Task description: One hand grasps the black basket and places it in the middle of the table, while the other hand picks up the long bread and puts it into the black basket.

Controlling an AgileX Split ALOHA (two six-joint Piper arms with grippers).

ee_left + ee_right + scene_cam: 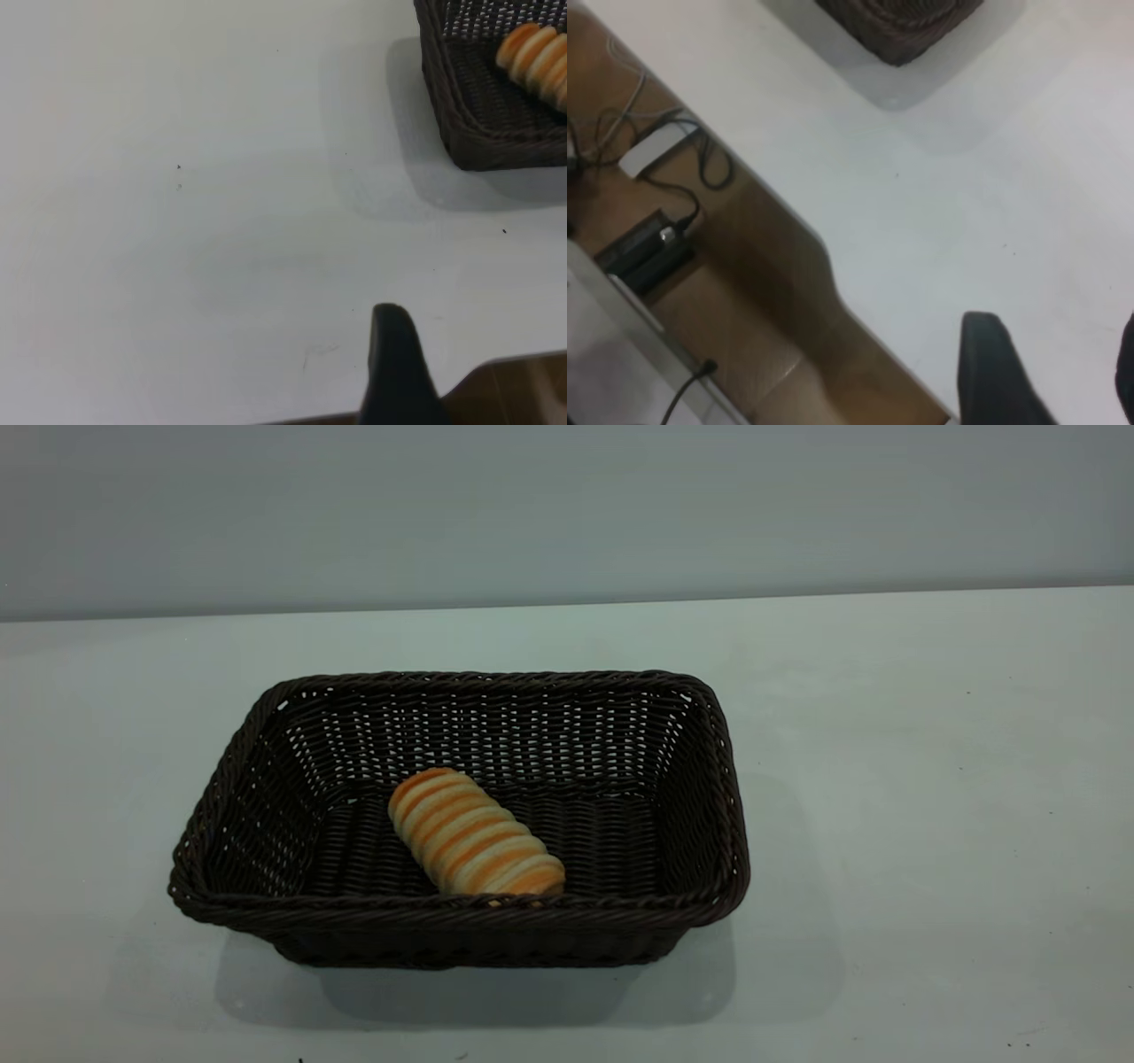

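The basket (461, 815) stands on the table (930, 824), a little to the left of the middle in the exterior view, with its long sides running left to right. The bread (474, 834) lies inside the basket on the woven floor. It is placed diagonally: one end points to the far left and the other end touches, or almost touches, the near wall under the braided rim. No arm and no gripper appear in the exterior view. In the left wrist view, a corner of the basket (496, 97) shows with part of the bread (536, 57) inside it. The left gripper (399, 372) is well apart from the basket, over the bare table near the table edge. Only one black finger of it can be seen, but this claw is open; it holds nothing that can be seen. In the right wrist view, one corner of the basket (899, 27) shows, far from the right gripper (1063, 372). This gripper is above the table edge, with two dark fingers in sight: one finger (997, 372) stands clear, the other is only a sliver at the picture's border. There is a wide gap with bare table between them, so the claw is open and empty. Beside the table, on the brown floor (744, 336), lie some cables (700, 168) and a black box (642, 257).
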